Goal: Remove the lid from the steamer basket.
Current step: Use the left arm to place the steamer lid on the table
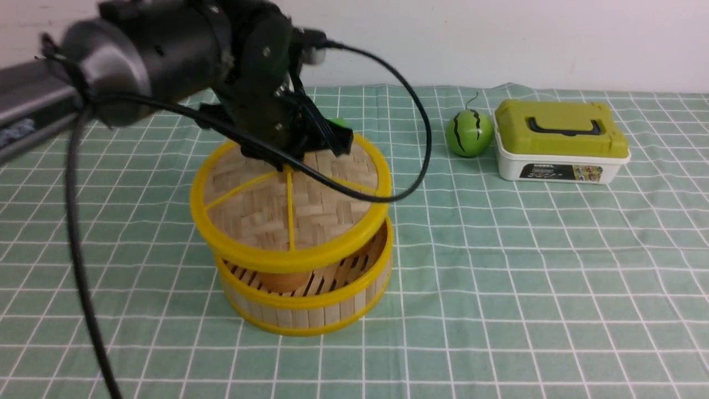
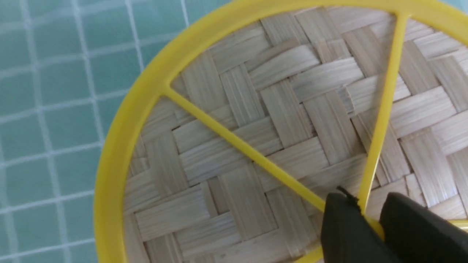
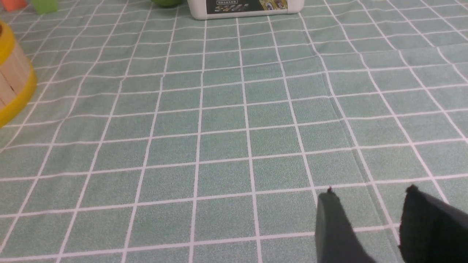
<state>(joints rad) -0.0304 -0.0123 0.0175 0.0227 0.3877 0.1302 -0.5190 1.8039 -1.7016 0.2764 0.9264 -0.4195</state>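
Presently, the left gripper (image 2: 369, 215) is closed on the yellow hub at the centre of the lid (image 2: 256, 120), where the spokes meet. One black finger (image 2: 343, 226) sits on each side of the hub, with yellow plastic showing between them.

In the front view the left gripper (image 1: 286, 162) comes down from above onto the lid (image 1: 310, 210). The lid is tilted and sits above the basket (image 1: 310, 310). On the right side there is an open gap between lid and basket, through which the slatted wall is visible. On the near left the two yellow rims overlap in view, so contact there cannot be determined. An orange-brown rounded item (image 1: 282, 280) lies inside the basket, partly hidden by the lid. A black cable (image 1: 388, 188) from the arm loops across the lid's right half.

The basket stands on the checked green cloth (image 1: 554, 277) covering the worktop. Well to its right, towards the back, a striped green melon toy (image 1: 469, 133) sits just beside a white box (image 1: 559, 160) with an olive-green lid.

The right gripper (image 3: 370, 191) is over bare cloth, well apart from the basket (image 3: 11, 84). Its jaws are parted with nothing between them.
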